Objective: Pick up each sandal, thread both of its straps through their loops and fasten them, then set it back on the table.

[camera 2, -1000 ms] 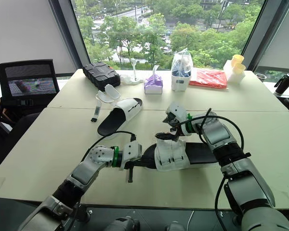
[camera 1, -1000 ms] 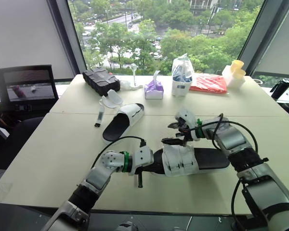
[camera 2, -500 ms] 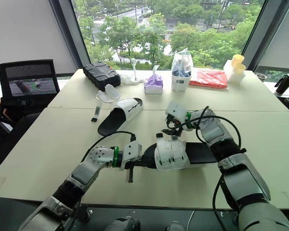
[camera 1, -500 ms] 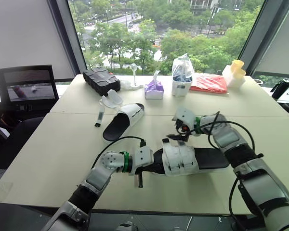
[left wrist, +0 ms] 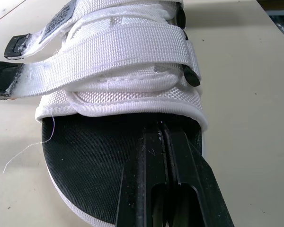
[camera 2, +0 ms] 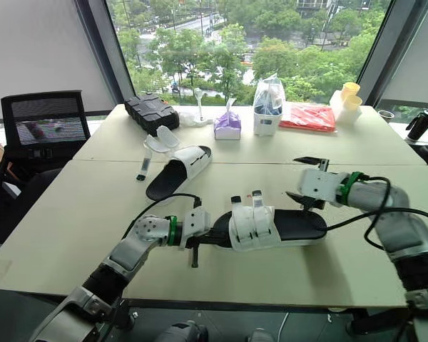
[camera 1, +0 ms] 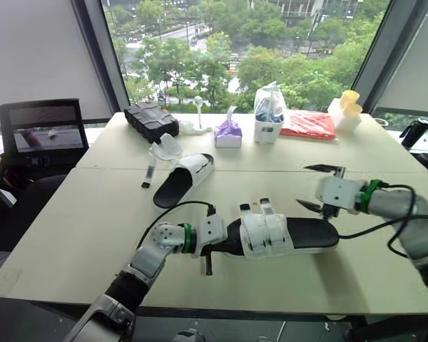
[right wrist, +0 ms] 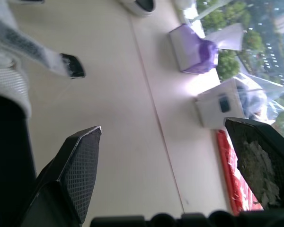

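A black-soled sandal (camera 1: 303,234) with two white straps (camera 1: 265,232) lies near the table's front edge. Both strap ends (camera 1: 254,208) stick out past its far side. My left gripper (camera 1: 212,246) is shut on the sole's end; the left wrist view shows its fingers (left wrist: 170,198) pinched on the sole's edge below the straps (left wrist: 123,52). My right gripper (camera 1: 315,187) hovers wide open and holds nothing, to the right of the straps and just above the sandal's other end. In the right wrist view a strap tip (right wrist: 72,66) lies beyond its fingers (right wrist: 78,161). A second sandal (camera 1: 182,178) lies further back, to the left.
Along the far edge stand a black case (camera 1: 150,117), a purple tissue pack (camera 1: 228,132), a white container with a bag (camera 1: 269,114), a red packet (camera 1: 309,123) and yellow cups (camera 1: 351,100). A clear plastic piece (camera 1: 164,146) lies near the second sandal. A chair (camera 1: 43,132) stands at the left.
My right gripper drew away to the right. Both straps now lie across the sandal. The left gripper has kept its hold.
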You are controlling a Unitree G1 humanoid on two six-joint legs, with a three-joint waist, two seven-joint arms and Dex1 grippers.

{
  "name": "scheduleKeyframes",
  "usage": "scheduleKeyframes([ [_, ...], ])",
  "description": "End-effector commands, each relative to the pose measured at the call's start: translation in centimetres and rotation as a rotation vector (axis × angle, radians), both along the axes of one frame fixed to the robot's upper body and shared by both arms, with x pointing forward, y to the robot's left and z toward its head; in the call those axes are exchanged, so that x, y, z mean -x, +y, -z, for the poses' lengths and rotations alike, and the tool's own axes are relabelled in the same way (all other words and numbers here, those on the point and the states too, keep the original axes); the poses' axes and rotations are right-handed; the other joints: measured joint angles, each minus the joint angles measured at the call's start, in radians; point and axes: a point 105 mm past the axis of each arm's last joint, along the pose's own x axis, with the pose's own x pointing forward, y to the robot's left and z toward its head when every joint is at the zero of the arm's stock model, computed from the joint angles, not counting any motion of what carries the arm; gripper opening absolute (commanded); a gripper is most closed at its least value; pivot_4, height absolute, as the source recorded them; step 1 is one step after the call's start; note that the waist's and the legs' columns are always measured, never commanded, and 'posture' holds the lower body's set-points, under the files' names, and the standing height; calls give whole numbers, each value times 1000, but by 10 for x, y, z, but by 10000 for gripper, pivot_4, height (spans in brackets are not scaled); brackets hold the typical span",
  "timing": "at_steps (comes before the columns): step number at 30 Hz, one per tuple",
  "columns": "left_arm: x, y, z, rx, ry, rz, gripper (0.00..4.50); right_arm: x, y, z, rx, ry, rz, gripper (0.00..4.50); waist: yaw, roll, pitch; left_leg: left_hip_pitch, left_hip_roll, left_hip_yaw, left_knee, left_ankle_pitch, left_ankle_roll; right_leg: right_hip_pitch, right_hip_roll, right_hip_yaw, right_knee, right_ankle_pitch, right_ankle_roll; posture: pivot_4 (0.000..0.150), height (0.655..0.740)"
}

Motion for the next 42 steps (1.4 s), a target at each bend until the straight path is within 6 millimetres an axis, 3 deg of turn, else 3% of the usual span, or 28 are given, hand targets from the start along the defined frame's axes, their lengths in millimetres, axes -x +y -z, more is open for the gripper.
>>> scheduleKeyframes([
  [1,9,12,46,-129,136,-33,0,-4,9,-27,-191,-20,29,44624,0,0,0,1,0,0,0,0,0,0,0,0,0,0,0,1500,7400],
  [4,9,9,46,-130,141,-18,0,-17,29,-34,-489,183,65,44624,1,2,-1,0,1,0,0,0,0,-1,0,0,1,0,-1,1500,7400],
  [7,11,7,46,-132,148,-1,0,-19,78,-30,-774,644,-19,44624,3,2,-1,-2,1,0,0,0,0,-5,0,1,3,3,-6,1500,7400],
  [10,11,6,46,-134,151,6,0,-20,100,-29,-834,840,-59,44624,11,2,-1,-6,1,-1,0,2,3,-14,0,0,6,3,-6,1500,7400],
  [14,12,5,46,-135,154,8,0,-17,115,-9,-775,1015,-110,44624,18,2,-1,-8,0,-1,0,0,1,-14,0,-1,1,3,-6,1500,7400],
  [22,15,5,47,-133,156,2,0,-13,123,30,-610,1136,-121,44624,8,2,-1,-9,-1,1,-1,0,0,-14,-1,-1,-2,5,-2,1500,7400],
  [37,17,3,46,-127,159,-3,0,-17,124,51,-566,1181,-103,44624,5,2,-1,-9,-1,0,0,0,0,-15,0,-1,-1,5,-1,1500,7400],
  [40,17,4,46,-127,158,-5,0,-16,126,50,-569,1185,-113,36702,5,2,-1,-9,-1,0,0,0,0,-15,0,-1,-1,5,-1,1500,7400],
  [42,17,4,46,-127,156,-5,0,-17,126,47,-580,1179,-120,27327,6,2,-1,-9,-1,0,0,0,0,-15,0,-1,-1,5,-1,1500,7400],
])
